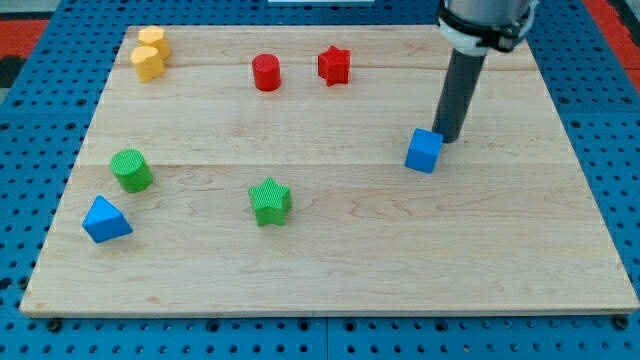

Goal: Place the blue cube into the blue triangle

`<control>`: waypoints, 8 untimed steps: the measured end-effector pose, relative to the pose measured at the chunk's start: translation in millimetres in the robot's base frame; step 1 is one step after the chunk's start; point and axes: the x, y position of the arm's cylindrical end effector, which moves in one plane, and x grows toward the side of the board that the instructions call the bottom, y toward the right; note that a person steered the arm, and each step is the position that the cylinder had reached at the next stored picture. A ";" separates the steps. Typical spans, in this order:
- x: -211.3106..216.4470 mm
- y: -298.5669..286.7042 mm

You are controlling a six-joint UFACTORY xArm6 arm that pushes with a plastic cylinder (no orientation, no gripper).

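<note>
The blue cube (424,151) sits on the wooden board (330,260) right of centre. The blue triangle (105,220) lies near the board's left edge, toward the view's bottom. My tip (447,137) stands just to the upper right of the blue cube, touching or almost touching its top right corner. The dark rod rises from there to the view's top.
A green star (270,200) lies between the cube and the triangle. A green cylinder (131,170) stands just above the triangle. A red cylinder (266,73) and a red star (334,65) are at the top middle. Two yellow blocks (150,54) are at the top left.
</note>
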 end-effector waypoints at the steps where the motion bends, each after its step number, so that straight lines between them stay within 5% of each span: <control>1: 8.3 -96.5; 2: 8.5 -104.7; 3: 12.6 -39.2; 4: 47.1 -38.2; 6: 43.5 -200.5; 8: 31.0 -255.4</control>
